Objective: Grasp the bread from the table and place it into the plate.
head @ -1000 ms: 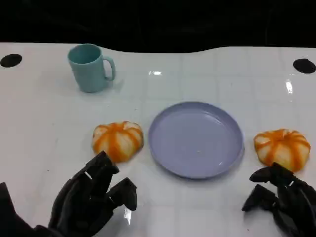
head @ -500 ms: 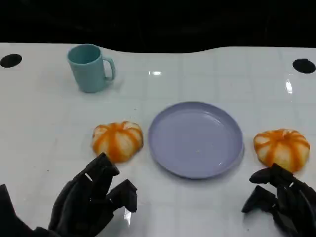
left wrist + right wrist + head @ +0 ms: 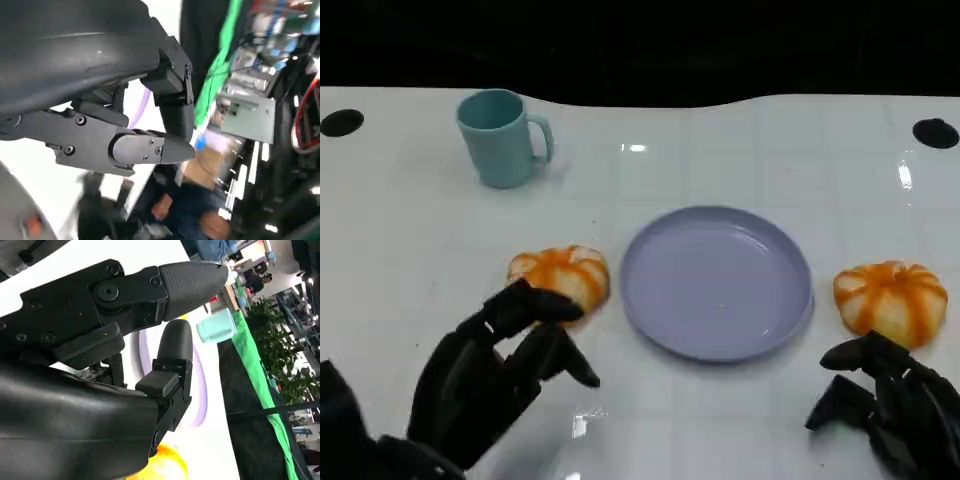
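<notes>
Two orange-and-white pumpkin-shaped breads lie on the white table. One bread point(image 3: 558, 279) is left of the lilac plate point(image 3: 717, 282), the other bread point(image 3: 891, 300) is to its right. My left hand point(image 3: 495, 375) is raised just in front of the left bread, its fingers apart and its fingertips reaching over the bread's near edge; it holds nothing. My right hand point(image 3: 885, 405) sits at the lower right, just in front of the right bread, fingers apart and holding nothing. In the right wrist view the plate point(image 3: 199, 390) and a bit of bread point(image 3: 167, 466) show past the fingers point(image 3: 170, 285).
A teal mug point(image 3: 503, 137) stands at the back left, its handle to the right; it also appears in the right wrist view as the mug point(image 3: 216, 326). Black round holes point(image 3: 341, 122) sit near both far corners of the table. The left wrist view looks past the fingers point(image 3: 150, 147) at blurred surroundings.
My left hand has moved slightly forward toward the left bread, and its fingertips now overlap the bread's near edge. The right hand, breads, plate and mug have stayed put.
</notes>
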You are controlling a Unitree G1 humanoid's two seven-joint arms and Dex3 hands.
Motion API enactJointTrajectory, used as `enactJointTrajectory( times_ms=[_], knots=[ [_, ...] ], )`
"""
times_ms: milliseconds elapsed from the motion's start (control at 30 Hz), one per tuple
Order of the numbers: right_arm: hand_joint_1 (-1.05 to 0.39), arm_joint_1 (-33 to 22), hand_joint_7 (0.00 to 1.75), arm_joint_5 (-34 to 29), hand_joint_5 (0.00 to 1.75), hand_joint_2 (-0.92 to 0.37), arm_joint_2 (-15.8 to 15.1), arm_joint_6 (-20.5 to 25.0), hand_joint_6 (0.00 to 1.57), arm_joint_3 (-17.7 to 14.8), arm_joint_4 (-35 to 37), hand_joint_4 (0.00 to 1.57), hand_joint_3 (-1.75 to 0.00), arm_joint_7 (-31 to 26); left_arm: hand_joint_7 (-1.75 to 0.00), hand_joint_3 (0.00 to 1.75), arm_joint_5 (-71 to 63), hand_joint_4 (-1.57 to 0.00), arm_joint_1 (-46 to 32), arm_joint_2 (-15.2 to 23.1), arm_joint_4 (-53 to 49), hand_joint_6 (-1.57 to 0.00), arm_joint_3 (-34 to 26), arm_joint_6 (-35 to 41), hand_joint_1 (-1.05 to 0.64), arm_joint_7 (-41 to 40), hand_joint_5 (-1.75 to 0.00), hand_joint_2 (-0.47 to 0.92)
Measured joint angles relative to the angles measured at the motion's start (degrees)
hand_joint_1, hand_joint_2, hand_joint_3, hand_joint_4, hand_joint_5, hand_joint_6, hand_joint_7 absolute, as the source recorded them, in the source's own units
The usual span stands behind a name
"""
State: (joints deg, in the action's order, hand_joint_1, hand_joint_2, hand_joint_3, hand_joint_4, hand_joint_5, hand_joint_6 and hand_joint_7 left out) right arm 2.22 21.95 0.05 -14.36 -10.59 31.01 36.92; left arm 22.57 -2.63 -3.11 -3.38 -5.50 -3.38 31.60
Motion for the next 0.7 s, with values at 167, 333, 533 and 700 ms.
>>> enactJointTrajectory(
  times_ms=[167, 333, 533, 700],
  knots=[
    [-0.55, 0.0, 1.17, 0.0, 1.51, -0.92, 0.0, 0.0, 0.61, 0.2, -0.5, 0.65, -0.25, -0.6, -0.29, 0.25, -3.1, -0.46, 0.5, 0.5, 0.7, -0.59, 1.0, -2.9, -0.53, -1.7, -1.08, 0.92],
    [-0.54, 0.0, 1.21, 0.1, 1.52, -0.92, -0.1, 0.0, 0.59, 0.2, -0.5, 0.66, -0.26, -0.5, -0.1, 0.17, -19.5, -0.3, 4.3, 8.2, 0.0, -0.46, 3.0, -15.9, -0.55, -4.8, -0.69, 0.92],
    [-0.55, -0.1, 1.19, 0.0, 1.51, -0.92, 0.0, 0.0, 0.6, 0.3, -0.7, 0.65, -0.23, -0.5, -0.01, 0.04, -40.5, -0.15, 8.0, 16.0, 1.3, -0.36, 6.1, -19.6, -0.57, -13.8, -0.47, 0.92],
    [-0.56, 0.2, 1.17, 0.1, 1.5, -0.92, 0.1, -0.5, 0.61, 0.3, 0.0, 0.66, -0.23, 0.5, 0.0, 0.02, -55.7, -0.02, 11.9, 23.4, 3.1, -0.27, 8.9, -19.3, -0.59, -18.3, -0.35, 0.92]
  ],
)
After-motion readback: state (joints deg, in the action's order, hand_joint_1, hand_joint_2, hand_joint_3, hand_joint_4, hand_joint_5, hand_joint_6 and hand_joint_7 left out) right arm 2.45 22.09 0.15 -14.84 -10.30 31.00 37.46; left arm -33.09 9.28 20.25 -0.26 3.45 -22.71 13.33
